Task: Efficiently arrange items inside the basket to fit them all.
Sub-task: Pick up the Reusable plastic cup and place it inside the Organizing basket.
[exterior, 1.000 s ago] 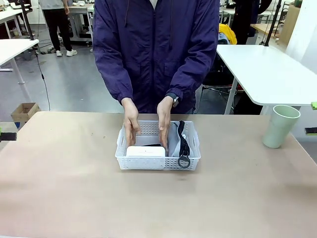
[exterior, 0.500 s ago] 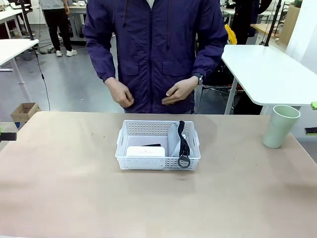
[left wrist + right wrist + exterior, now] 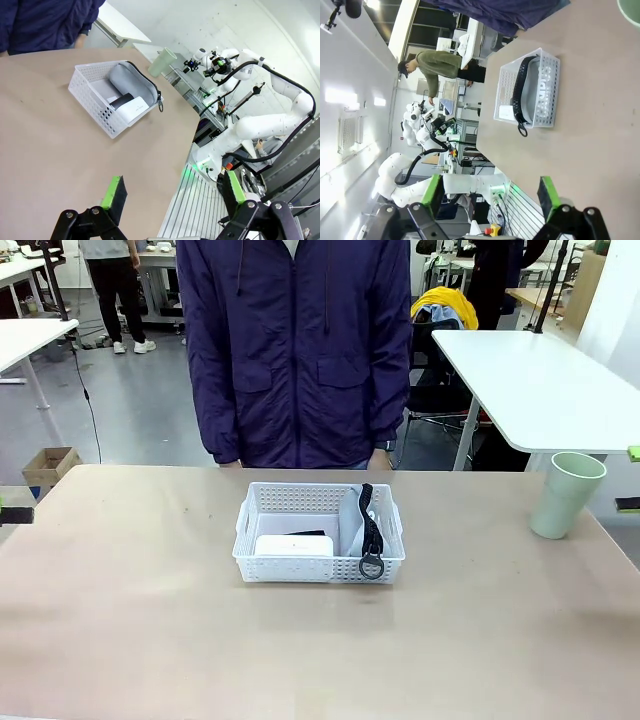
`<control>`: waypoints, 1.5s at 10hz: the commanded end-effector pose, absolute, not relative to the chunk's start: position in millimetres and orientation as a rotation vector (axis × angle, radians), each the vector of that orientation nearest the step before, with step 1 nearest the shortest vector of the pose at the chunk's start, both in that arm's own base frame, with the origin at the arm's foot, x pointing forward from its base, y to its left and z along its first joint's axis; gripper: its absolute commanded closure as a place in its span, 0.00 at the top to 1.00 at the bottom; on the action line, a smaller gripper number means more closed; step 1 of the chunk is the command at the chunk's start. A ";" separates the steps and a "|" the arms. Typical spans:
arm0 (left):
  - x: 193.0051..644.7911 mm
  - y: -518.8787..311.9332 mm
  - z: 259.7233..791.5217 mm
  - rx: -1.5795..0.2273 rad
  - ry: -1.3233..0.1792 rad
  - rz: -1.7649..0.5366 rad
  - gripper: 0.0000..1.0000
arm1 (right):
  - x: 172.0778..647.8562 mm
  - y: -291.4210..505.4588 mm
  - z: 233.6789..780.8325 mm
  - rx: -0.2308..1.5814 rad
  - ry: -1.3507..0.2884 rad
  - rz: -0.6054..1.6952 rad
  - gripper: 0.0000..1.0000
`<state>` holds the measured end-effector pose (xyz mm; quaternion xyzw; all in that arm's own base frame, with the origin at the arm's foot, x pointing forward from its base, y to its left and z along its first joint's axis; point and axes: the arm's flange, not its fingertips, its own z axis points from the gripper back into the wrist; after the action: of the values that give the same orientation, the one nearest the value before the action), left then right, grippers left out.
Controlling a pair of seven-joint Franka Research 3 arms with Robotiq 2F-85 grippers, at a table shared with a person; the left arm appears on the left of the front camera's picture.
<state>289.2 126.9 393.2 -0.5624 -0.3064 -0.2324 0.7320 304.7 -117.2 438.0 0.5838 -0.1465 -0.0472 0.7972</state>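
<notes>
Table (image 3: 150,620): tan top. Bare surface lies on every side of the basket, widest toward the robot's edge.
Basket (image 3: 300,568): white lattice basket, mid-table and nearer the far edge, long side facing the robot.
Room inside basket: an open patch of floor shows in the far-left part, behind the white box.
White box (image 3: 293,544): lies flat against the near wall, left half of the basket.
Stapler (image 3: 308,533): a black sliver just behind the box, touching it.
Pouch (image 3: 350,525): grey, on edge along the right wall. Its black strap (image 3: 371,520) runs over the top and the ring (image 3: 371,566) hangs outside the near rim.
Cup (image 3: 566,494): pale green, upright, outside the basket and well apart from it, near the table's right edge.
Person (image 3: 300,350): stands at the far edge in a dark blue jacket, arms hanging at the sides, hands off the table.
Left pincer (image 3: 173,187): fingers spread wide with nothing between them, hanging at the table's left edge and well away from the basket (image 3: 95,100).
Right pincer (image 3: 490,191): fingers spread wide, holding nothing, well away from the basket (image 3: 547,85).
Writing: "CAMPUS" reads sideways through the lattice on the pouch (image 3: 536,95).
</notes>
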 end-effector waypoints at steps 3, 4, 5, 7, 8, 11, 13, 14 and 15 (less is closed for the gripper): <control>286.6 125.2 395.5 -1.240 -0.674 -0.512 1.00 | 288.6 -156.1 421.3 1.115 -0.626 0.236 1.00; 286.6 125.2 395.5 -1.240 -0.674 -0.512 1.00 | 288.0 -168.8 409.9 0.957 -0.731 0.280 1.00; 286.6 125.2 395.5 -1.240 -0.674 -0.512 1.00 | 289.4 -180.9 400.5 0.734 -0.853 0.293 1.00; 286.6 125.2 395.5 -1.240 -0.674 -0.512 1.00 | 294.4 -205.4 380.7 0.467 -0.996 0.337 1.00; 286.6 125.2 395.5 -1.240 -0.674 -0.512 1.00 | 296.5 -217.3 368.8 0.320 -1.044 0.365 1.00; 286.6 125.2 395.5 -1.240 -0.674 -0.512 1.00 | 297.6 -225.3 360.8 0.325 -0.995 0.278 1.00; 286.6 125.2 395.5 -1.240 -0.674 -0.512 1.00 | 298.8 -257.3 382.3 0.270 -1.002 0.388 1.00; 286.6 125.2 395.5 -1.240 -0.674 -0.512 1.00 | 298.8 -257.3 382.3 0.270 -1.002 0.388 1.00; 286.6 125.2 395.5 -1.240 -0.674 -0.512 1.00 | 303.0 -256.4 373.4 0.272 -0.993 0.361 1.00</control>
<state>289.3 126.9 393.3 -0.5624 -0.3064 -0.2325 0.7320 302.4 -256.2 377.0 0.1281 -0.4750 0.1751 0.8528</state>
